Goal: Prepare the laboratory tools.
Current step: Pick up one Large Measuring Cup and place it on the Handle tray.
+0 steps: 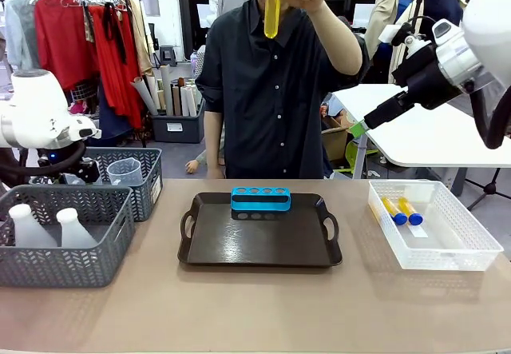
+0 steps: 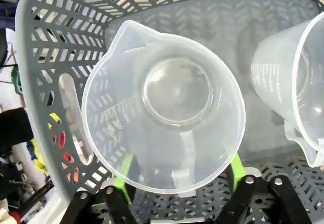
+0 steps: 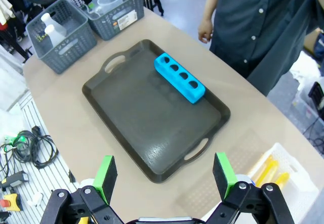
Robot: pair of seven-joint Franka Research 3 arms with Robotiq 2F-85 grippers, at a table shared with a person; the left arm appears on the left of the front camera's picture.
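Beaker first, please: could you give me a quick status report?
Left gripper open over beaker in basket. Right gripper open, empty. Rack empty. Second beaker beside.

Dark tray (image 1: 263,246) central on the table (image 1: 255,314), grey basket (image 1: 72,252) at its left, second grey basket (image 1: 148,184) behind that, white bin (image 1: 447,263) at its right, person in dark shirt (image 1: 271,106) opposite, clothes rack (image 1: 80,26) beyond.
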